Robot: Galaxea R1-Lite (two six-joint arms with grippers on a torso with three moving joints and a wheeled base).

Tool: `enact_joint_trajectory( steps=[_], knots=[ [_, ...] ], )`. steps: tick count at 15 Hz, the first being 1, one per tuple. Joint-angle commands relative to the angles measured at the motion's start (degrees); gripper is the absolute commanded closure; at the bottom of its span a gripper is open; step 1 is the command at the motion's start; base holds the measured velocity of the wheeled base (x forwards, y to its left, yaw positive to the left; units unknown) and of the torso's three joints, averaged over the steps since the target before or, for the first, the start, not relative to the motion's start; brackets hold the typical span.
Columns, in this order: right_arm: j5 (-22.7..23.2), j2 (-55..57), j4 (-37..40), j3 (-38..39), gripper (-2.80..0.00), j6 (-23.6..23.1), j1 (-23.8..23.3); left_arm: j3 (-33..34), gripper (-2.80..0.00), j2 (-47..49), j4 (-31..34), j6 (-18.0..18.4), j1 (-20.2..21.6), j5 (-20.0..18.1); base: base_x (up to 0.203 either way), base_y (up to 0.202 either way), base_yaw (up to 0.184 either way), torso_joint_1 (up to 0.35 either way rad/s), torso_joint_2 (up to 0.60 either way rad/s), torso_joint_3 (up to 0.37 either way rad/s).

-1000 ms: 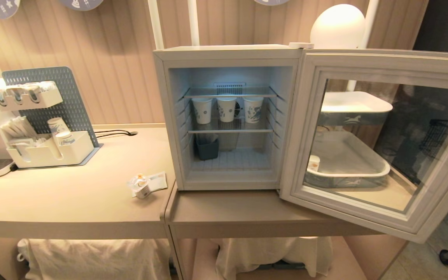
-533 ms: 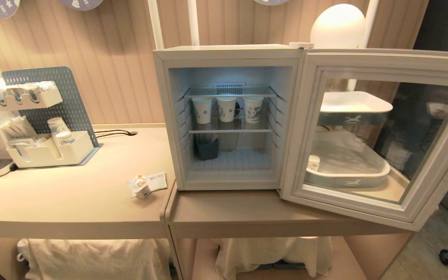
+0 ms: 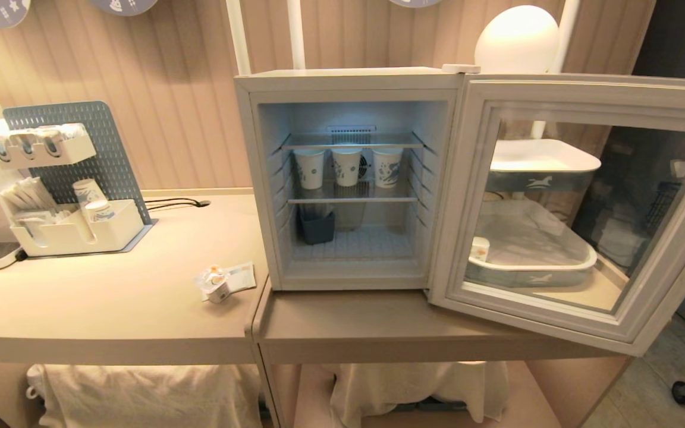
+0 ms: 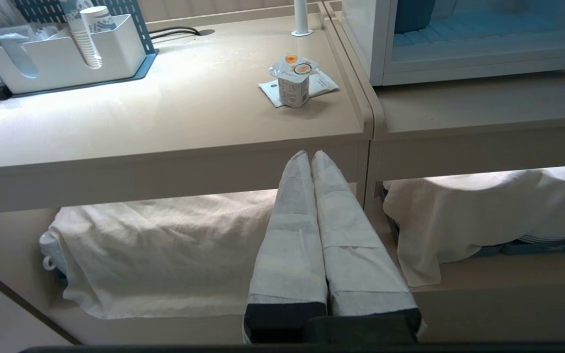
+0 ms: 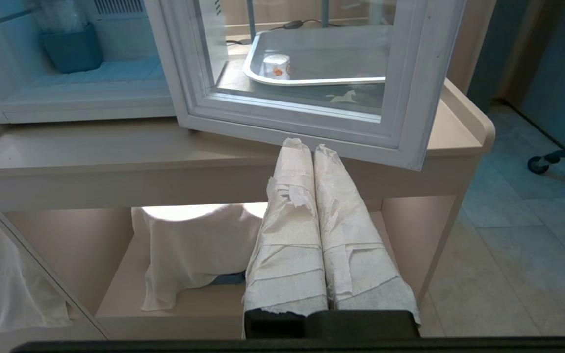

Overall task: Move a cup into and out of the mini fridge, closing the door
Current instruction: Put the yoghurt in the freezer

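Cup [image 4: 294, 81] upright on worktop [image 4: 165, 122], above and beyond left claw [image 4: 310, 156], whose fingers press shut, empty. Fridge [image 3: 348, 178] door [image 5: 312, 122] wide open just above right claw [image 5: 307, 144], also closed, empty.

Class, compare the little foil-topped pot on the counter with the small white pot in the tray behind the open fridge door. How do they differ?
The cup stands on the bare counter left of the mini fridge, partly on a flat paper packet; the small pot sits inside a tray.
The cup is in open view; the small pot shows only through the door glass.
The cup's crinkled foil top shows; the small pot's does not.
Both are short, white, upright, with orange marks.
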Motion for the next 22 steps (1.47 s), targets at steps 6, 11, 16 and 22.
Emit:
enact_joint_trajectory(
  steps=[6,11,16,22],
  knots=[
    [0.0,0.1,0.0,0.0,0.00,0.0,0.0,0.1,0.00,-0.1,0.0,0.1,0.0,0.0,-0.087,0.000,0.000,0.002,0.00,-0.001],
    [0.0,0.1,0.0,0.0,0.00,-0.1,0.0,0.1,0.00,-0.1,0.0,0.1,0.0,-0.1,0.000,0.000,0.000,0.000,0.00,0.000],
    [0.0,0.1,0.0,0.0,0.00,0.0,0.0,0.1,0.00,-0.1,-0.1,-0.3,0.0,0.0,0.001,0.172,-0.002,0.005,0.01,0.004],
    [0.0,0.1,0.0,0.0,0.00,0.0,0.0,0.1,0.00,-0.1,-0.1,-0.3,0.0,0.0,0.000,0.190,0.000,0.004,0.00,0.002]
  ],
)
